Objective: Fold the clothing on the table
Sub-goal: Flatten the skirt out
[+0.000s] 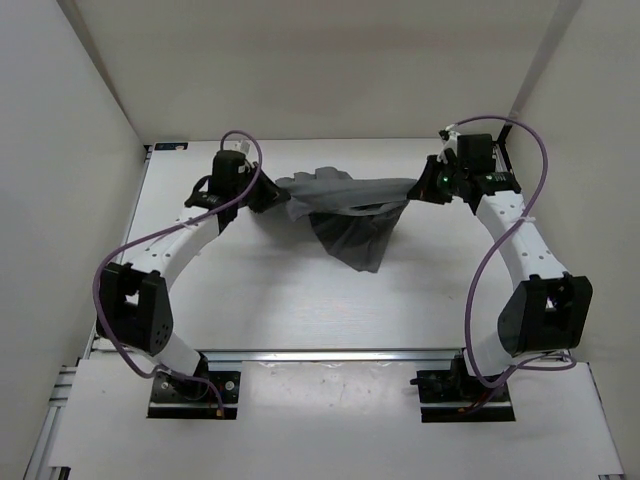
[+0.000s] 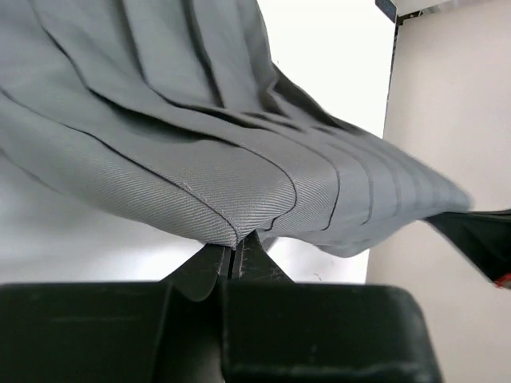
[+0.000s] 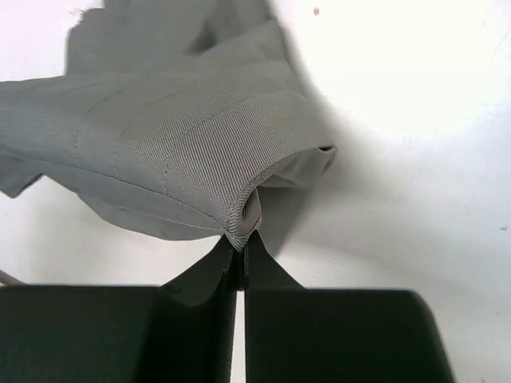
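From the near edge of the desk [image 1: 300, 320], where our two arms were bolted, both reached out toward its far half. Over the middle of that far half hung the clothing [image 1: 350, 215], its lower part drooping in a loose point back toward the desk's centre. We could not tell whether that tip touched the desk.

Farther out, the upper edge of the garment was drawn into a taut band running across the desk from left to right. Our left pincer [image 1: 268, 195], toward the far-left of the desk, had its jaws pressed together on a pleated corner of the fabric, and its wrist view showed the folded edge pinched right at the tips. Our right pincer [image 1: 423, 187], toward the far-right of the desk, was likewise clamped on a stitched hem.

We judged this to be the lift-and-spread step: the garment was gripped at two ends and held above the desk, with no fold made yet. The next move, as we saw it, called for firm grips and a level band while the cloth was lowered flat onto the desk. The drooping part would need to be laid down first without bunching. We thought a harder pull apart could make those thin pinches slip
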{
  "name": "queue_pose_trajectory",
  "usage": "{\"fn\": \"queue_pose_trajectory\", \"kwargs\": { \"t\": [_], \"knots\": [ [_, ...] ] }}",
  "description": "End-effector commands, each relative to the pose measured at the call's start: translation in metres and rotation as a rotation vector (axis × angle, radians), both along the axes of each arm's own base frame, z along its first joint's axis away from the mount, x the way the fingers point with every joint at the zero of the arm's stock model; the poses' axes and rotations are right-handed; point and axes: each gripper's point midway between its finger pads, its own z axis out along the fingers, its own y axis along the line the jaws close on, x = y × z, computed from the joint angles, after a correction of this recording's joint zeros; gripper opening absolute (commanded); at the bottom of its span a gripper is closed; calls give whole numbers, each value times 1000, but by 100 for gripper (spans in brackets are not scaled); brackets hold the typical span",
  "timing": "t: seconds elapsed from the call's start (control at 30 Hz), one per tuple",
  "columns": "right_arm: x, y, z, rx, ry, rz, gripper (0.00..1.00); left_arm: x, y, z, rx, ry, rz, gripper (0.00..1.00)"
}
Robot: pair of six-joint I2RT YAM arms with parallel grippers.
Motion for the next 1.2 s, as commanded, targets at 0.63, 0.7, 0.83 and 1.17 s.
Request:
{"fn": "queue_pose_trajectory", "kwargs": {
  "t": [0.63,0.7,0.83,1.17],
  "knots": [
    [-152,30,142,-16,-596,183,0,-177,13,218,-246,-502,-355,0],
    [-162,27,162,-5,-665,172,0,-181,26,237,-285,-540,-325,0],
    [-148,14,179,-49,-663,104,0,-156,26,206,-268,-426,-248,0],
    [-18,-21,91,29,-333,6,0,-33,-7,78,-114,-154,-199,0]
  ]
}}
